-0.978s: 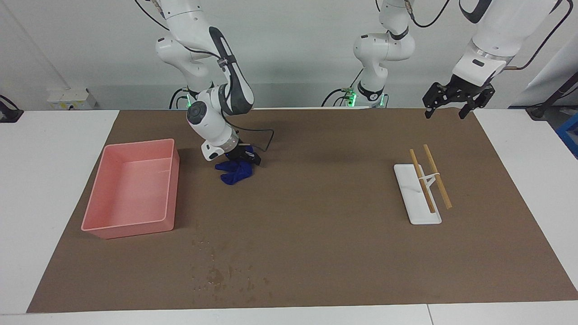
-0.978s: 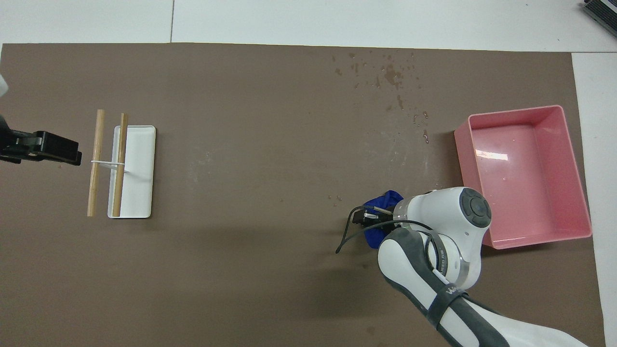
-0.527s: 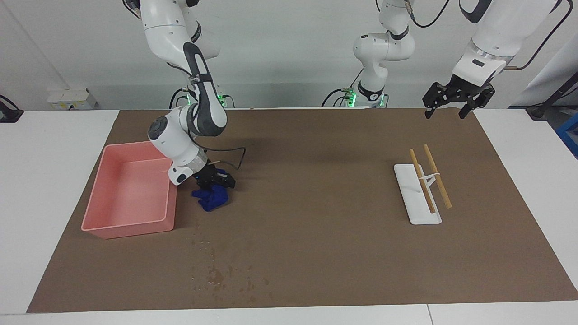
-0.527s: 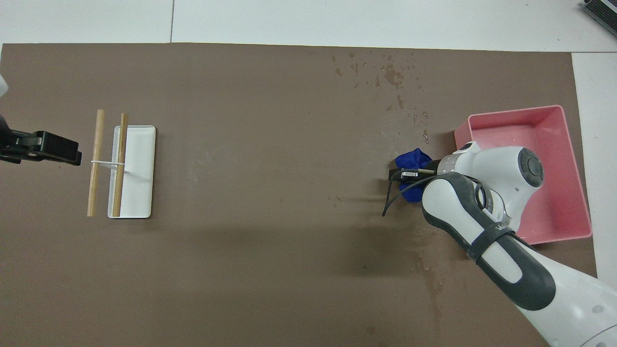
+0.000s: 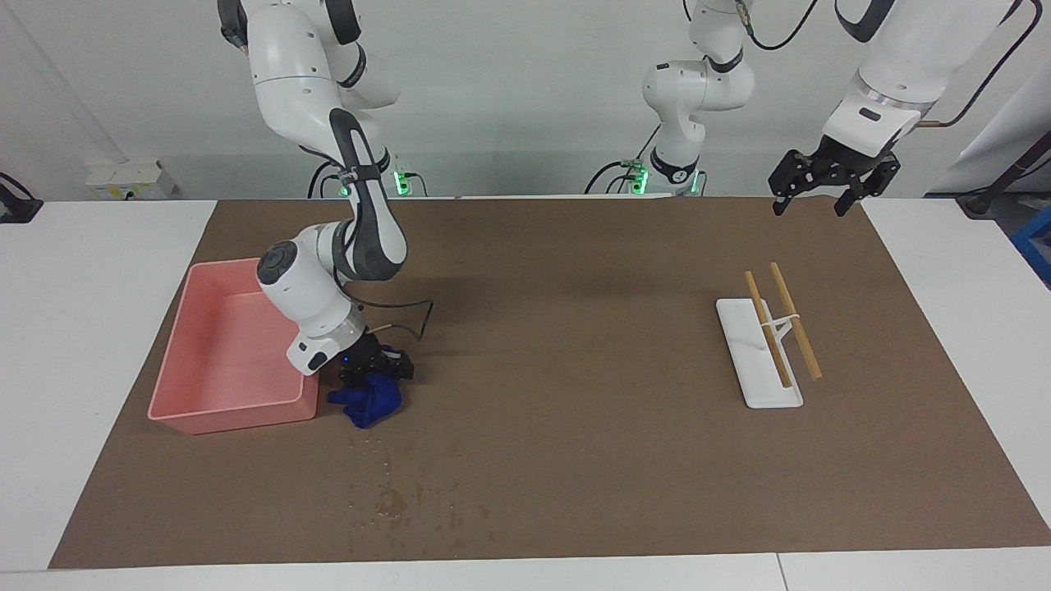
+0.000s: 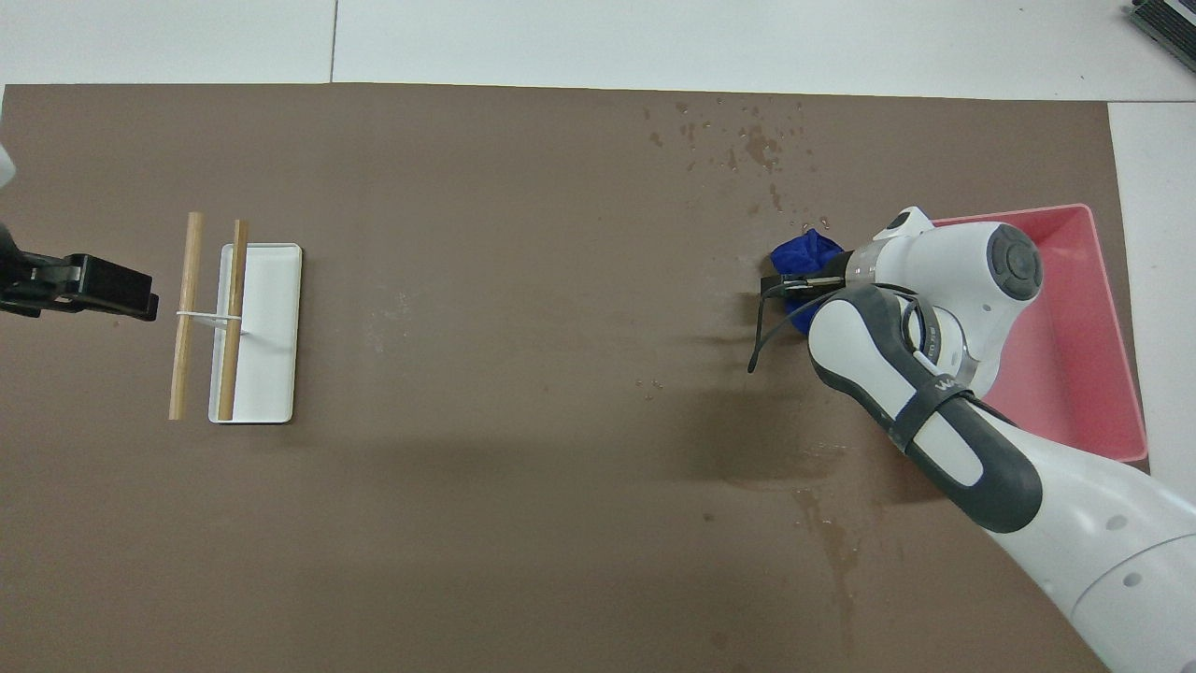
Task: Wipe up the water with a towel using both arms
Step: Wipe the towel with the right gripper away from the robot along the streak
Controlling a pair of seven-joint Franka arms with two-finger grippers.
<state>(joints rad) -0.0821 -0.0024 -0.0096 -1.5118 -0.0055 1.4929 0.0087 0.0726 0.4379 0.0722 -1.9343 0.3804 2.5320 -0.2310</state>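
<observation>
My right gripper (image 5: pixel 371 371) is clamped on the blue towel (image 5: pixel 366 403), pressing it to the brown mat (image 5: pixel 575 460) just beside the pink tub (image 5: pixel 234 414), at its corner farthest from the robots. Water droplets (image 5: pixel 394 497) lie farther out from the tub. My left gripper (image 5: pixel 811 199) waits with jaws spread, holding nothing, over the mat's edge near the white tray (image 5: pixel 751 369) carrying two wooden sticks (image 5: pixel 792 320).

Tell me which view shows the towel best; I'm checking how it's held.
The facing view: the towel lies whole below the right hand, beside the pink bin. The overhead view shows only part of it, the arm covering the rest.
</observation>
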